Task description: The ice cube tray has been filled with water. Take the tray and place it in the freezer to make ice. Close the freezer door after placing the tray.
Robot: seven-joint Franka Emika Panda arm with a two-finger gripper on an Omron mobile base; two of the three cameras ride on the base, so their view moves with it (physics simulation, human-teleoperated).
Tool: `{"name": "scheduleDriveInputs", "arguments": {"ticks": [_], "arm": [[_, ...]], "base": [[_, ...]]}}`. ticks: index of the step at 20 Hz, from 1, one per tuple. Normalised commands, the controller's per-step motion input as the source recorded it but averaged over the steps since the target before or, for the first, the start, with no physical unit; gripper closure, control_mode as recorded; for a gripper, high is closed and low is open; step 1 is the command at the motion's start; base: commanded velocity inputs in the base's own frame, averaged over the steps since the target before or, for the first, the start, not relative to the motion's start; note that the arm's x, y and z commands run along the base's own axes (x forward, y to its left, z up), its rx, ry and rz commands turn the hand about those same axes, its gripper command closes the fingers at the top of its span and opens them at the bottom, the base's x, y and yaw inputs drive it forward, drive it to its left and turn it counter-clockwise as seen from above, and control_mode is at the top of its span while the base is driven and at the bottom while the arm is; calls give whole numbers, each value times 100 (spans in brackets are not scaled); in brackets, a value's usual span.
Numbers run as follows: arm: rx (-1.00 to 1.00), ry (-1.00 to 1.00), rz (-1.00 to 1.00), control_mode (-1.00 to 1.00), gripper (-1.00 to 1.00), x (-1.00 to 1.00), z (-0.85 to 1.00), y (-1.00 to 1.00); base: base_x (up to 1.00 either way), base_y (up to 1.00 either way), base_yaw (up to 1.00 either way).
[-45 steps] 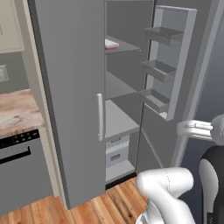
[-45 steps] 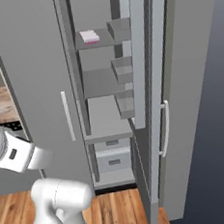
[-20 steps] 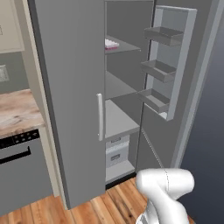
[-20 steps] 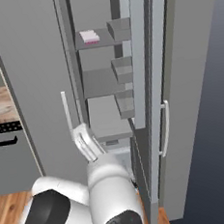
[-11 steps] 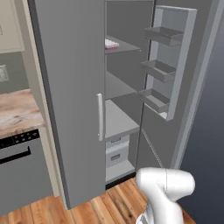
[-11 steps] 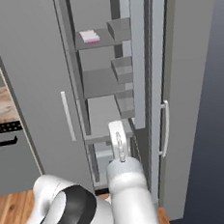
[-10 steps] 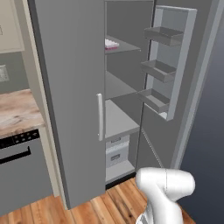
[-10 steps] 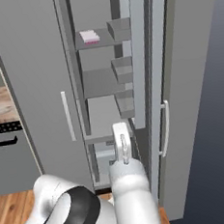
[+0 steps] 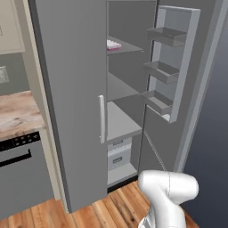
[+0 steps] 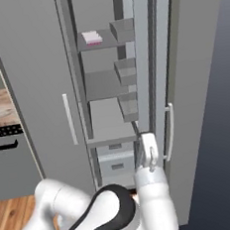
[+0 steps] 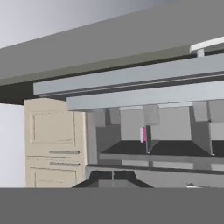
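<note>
We face the freezer (image 9: pixel 129 84), which rises well above and ahead of our gripper (image 10: pixel 150 159); its tall cavity stands open so its shelves can be reached. Largest thing beside us is the wide door (image 9: pixel 71 89) off to the gripper's left, shut, with its pale handle (image 9: pixel 101 118) facing us. The freezer door (image 10: pixel 140 59) stands just above and ahead of the gripper, swung out edge-on, so its shelf bins (image 9: pixel 162 71) hang toward the cavity. It stays wide because, we judge, it is the last thing to deal with.

The tray (image 10: pixel 91 37) lies flat on the top shelf (image 9: pixel 122 46), high above the gripper and to its left, set well back. Lying level there makes sense: it holds water and must not spill while it freezes. So we take placing as done.

Our gripper sits low in front of the open freezer, close under the door's near edge, fingers together and holding nothing. Closed fingers suit a push, not a grasp. We judge the remaining step is to get behind the door's outer face and swing it shut; the handle (image 10: pixel 170 131) on it lies just right of the gripper.
</note>
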Motion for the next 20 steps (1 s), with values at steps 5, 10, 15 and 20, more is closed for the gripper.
{"name": "scheduleDriveInputs", "arguments": {"ticks": [5, 10, 15, 20], "arm": [[0, 0, 0, -100, 100, 58, -30, -34], [0, 1, -4, -100, 100, 33, -17, -48], [0, 9, -8, -100, 100, 39, -20, -31], [-4, 13, -7, -100, 100, 45, -20, -11]], "base": [[0, 0, 0], [0, 0, 0], [0, 0, 0], [0, 0, 0]]}}
